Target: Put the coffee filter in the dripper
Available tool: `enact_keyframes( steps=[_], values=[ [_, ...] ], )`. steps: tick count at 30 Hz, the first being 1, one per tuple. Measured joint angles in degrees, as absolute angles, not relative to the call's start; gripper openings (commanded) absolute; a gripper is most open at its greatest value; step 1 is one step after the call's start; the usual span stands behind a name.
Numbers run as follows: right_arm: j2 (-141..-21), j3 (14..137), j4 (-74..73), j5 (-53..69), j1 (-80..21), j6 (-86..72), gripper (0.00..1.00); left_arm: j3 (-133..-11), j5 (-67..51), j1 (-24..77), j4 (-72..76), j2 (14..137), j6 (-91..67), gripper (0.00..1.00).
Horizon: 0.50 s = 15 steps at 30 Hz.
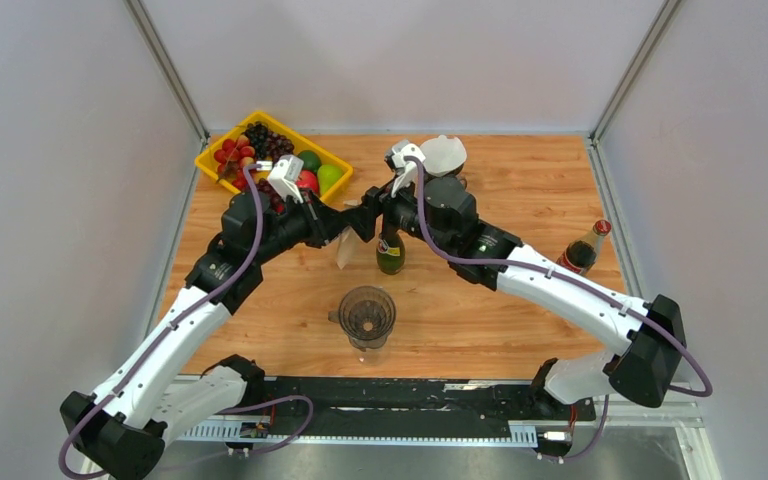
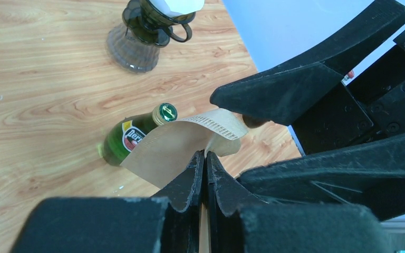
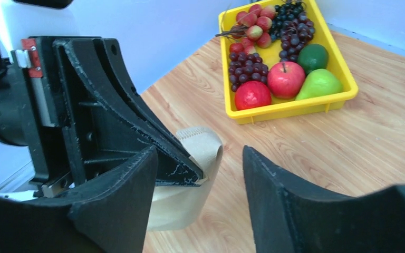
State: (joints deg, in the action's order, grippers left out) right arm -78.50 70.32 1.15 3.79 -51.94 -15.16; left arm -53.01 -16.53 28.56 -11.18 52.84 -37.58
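A brown paper coffee filter (image 1: 347, 250) hangs above the table middle, pinched in my left gripper (image 1: 358, 218). In the left wrist view the left gripper (image 2: 205, 154) is shut on the filter (image 2: 179, 147), whose top edge curls over. My right gripper (image 1: 372, 200) is open, its fingers either side of the filter's curled edge (image 3: 203, 150) and of the left fingers. The dark glass dripper (image 1: 366, 316) stands empty on the table in front of both grippers. A second dripper (image 2: 146, 31) with a white filter stands at the back.
A green bottle (image 1: 391, 250) stands right under the grippers, beside the filter. A yellow fruit tray (image 1: 222, 143) sits at the back left. A dark sauce bottle (image 1: 585, 248) stands at the right edge.
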Motion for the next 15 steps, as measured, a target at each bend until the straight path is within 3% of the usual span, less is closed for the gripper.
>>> enact_keyframes(
  steps=[6,15],
  values=[
    [-79.22,70.50,1.15,-1.23,-53.30,-14.15,0.50,-53.01,-15.77,28.95,-11.20,53.41,-37.58,0.11],
    [-79.55,70.57,1.13,-2.98,-53.87,-13.41,0.22,-53.23,-14.74,29.30,-11.29,54.13,-37.63,0.11]
  ],
)
